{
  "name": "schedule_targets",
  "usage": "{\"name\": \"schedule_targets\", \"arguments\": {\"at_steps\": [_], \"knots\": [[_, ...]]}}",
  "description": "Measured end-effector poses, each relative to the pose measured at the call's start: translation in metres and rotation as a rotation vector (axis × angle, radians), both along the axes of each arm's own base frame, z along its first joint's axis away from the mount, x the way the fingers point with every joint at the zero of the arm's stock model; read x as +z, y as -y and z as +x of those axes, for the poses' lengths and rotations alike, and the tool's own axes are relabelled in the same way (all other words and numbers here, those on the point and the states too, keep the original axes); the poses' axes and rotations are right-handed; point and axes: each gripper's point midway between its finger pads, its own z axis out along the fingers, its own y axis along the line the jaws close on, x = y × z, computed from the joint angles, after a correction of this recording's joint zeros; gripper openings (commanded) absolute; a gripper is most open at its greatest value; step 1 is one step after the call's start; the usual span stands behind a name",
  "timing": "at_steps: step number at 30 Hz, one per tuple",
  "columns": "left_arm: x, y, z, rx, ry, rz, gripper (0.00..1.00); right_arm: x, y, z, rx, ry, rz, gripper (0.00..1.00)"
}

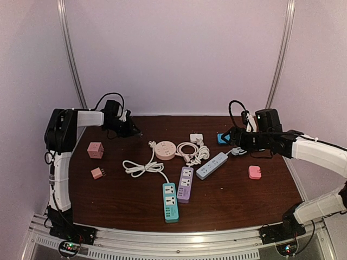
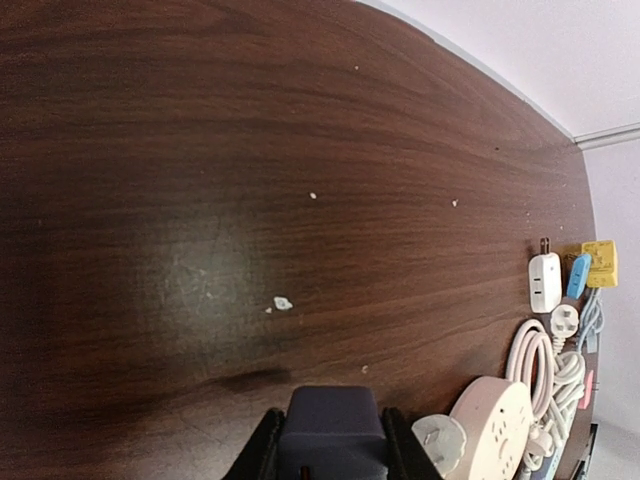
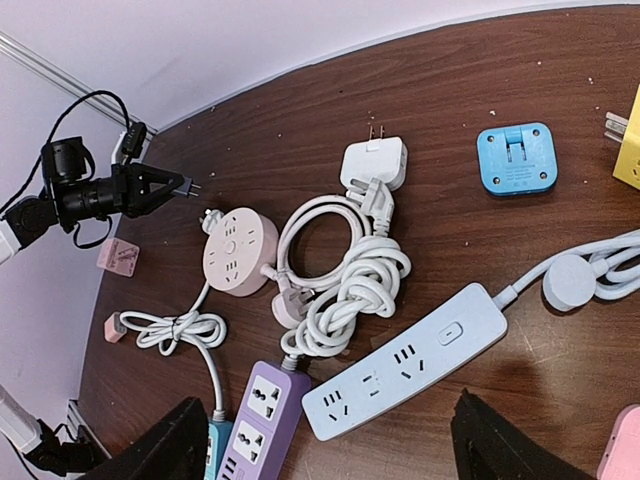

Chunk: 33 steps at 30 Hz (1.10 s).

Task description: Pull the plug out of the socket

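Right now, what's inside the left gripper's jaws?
A dark plug, pinched in the left gripper. In the right wrist view its prongs poke out past the fingertips. The fingers cover its sides, and its rear face can be seen in the left wrist view.

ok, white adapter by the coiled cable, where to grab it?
Probably pinch the white adapter across its bare side faces, coming straight down. It lies flat, prongs at the far end, a cable plug against the near end.
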Motion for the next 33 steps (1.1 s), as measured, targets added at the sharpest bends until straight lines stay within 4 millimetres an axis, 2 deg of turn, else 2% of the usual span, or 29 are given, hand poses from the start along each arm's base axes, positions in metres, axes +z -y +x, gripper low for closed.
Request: {"name": "schedule_targets", "arguments": {"at_steps": [12,20,26,33], "knots": [[-0.016,0.0,-0.002,-0.014,-0.022,0.008,0.31,-0.001,0.0,0.0,0.001,-0.002,-0.002,0.85],[-0.02,-0.002,-0.004,-0.02,-0.022,0.032,0.58,-0.002,0.0,-0.001,0.001,-0.006,-0.005,0.88],[-0.021,-0.006,-0.003,-0.019,-0.013,0.061,0.7,-0.003,0.001,-0.002,0.001,-0.011,-0.007,0.89],[-0.016,-0.014,-0.001,-0.009,0.007,0.125,0.89,-0.007,0.004,-0.001,-0.014,-0.015,-0.025,1.0]]}}
